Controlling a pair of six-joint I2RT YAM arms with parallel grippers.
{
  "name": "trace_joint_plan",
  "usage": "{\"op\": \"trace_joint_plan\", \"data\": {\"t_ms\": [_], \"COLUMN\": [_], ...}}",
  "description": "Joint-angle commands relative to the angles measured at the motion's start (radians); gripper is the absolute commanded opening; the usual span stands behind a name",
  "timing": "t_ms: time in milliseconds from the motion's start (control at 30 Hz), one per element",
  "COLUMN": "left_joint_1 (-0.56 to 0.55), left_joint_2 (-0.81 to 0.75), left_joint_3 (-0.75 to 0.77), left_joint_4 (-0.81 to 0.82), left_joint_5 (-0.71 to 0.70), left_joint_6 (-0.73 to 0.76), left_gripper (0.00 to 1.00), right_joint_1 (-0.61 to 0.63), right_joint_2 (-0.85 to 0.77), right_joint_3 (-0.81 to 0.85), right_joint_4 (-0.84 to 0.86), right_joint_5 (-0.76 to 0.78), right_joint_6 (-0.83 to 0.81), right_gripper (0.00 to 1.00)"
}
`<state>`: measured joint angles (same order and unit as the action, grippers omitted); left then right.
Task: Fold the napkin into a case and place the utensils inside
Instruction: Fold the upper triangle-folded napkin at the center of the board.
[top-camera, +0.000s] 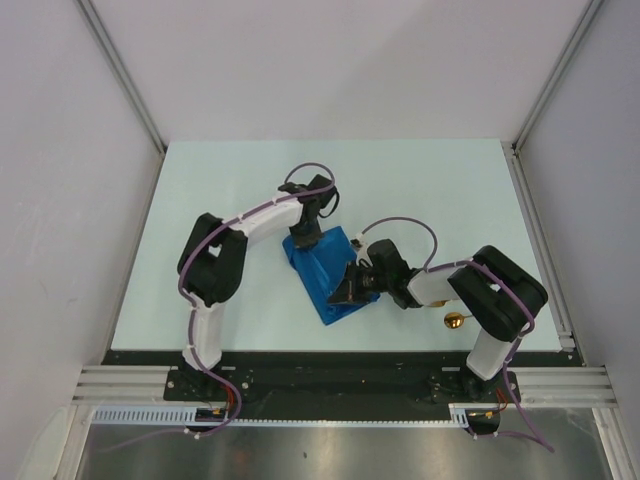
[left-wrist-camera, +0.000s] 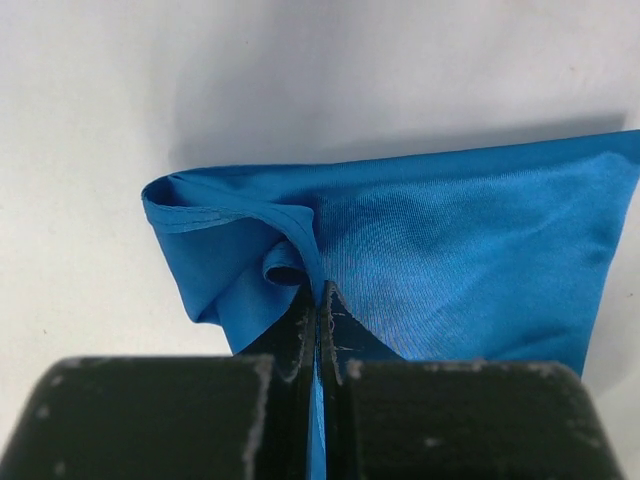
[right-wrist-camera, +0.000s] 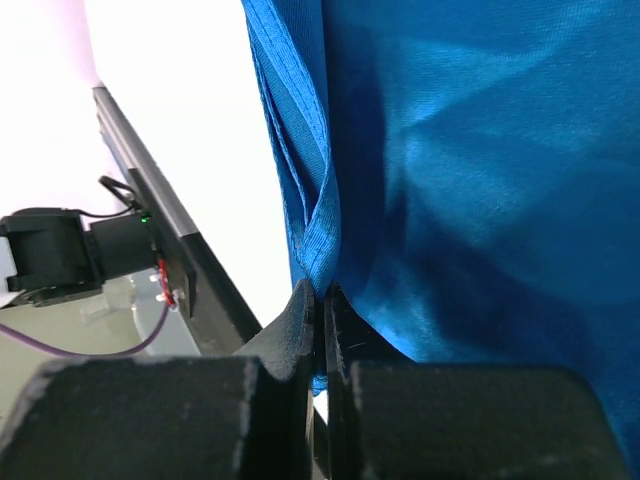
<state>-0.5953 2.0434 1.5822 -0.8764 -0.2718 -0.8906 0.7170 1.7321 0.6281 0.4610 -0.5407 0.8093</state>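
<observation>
Napkin: the blue napkin is lying folded near the middle of the table, a little toward the arms.
Long way: its long side is running from 11 o'clock to 5 o'clock in the top view.
Left gripper: the left gripper is sitting at the 11 o'clock end. Its fingers are pressing together and pinching a bunched corner of the cloth.
Right gripper: the right gripper is sitting near the 5 o'clock end. Its fingers are pressing together and pinching a folded edge.
Which way from the fingers: the cloth is spreading out mostly to the right of both pairs of fingers. Each arm is holding its own end, so neither one is nearer.
Case: the napkin is looking like a long pouch, and nothing is showing inside it.
Spoon: the gold spoon is lying at 4 o'clock from the napkin, by the right arm, well apart from the cloth.
Fork: it is partly showing by the spoon, mostly hidden under the right arm.
My guess: the folding is getting finished, and the filling is not yet starting.
</observation>
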Motion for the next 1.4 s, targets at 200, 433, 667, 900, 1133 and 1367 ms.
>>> {"op": "trace_joint_plan", "data": {"t_ms": [200, 433, 667, 900, 1133, 1367], "left_joint_1": [-0.032, -0.038, -0.046, -0.047, -0.054, -0.060], "left_joint_2": [-0.011, -0.068, -0.052, -0.061, -0.104, -0.150], "left_joint_3": [0.027, -0.064, -0.071, -0.085, -0.163, -0.229], "left_joint_4": [0.145, 0.249, 0.269, 0.289, 0.361, 0.428], "left_joint_5": [-0.112, -0.095, -0.075, -0.063, -0.018, 0.034], "left_joint_6": [0.012, -0.004, 0.008, 0.041, 0.116, 0.203], "left_gripper": [0.00, 0.00, 0.00, 0.00, 0.00, 0.00], "right_joint_1": [0.004, -0.002, -0.085, -0.237, -0.291, -0.268], "right_joint_2": [-0.016, -0.061, -0.157, -0.076, 0.052, 0.168], "right_joint_3": [-0.002, 0.021, 0.146, 0.298, 0.407, 0.467], "right_joint_4": [-0.162, -0.254, -0.444, -0.503, -0.495, -0.403], "right_joint_5": [-0.008, -0.001, 0.061, 0.024, -0.079, -0.076], "right_joint_6": [-0.088, -0.124, -0.219, -0.266, -0.275, -0.207], "right_gripper": [0.00, 0.15, 0.57, 0.61, 0.61, 0.38]}}
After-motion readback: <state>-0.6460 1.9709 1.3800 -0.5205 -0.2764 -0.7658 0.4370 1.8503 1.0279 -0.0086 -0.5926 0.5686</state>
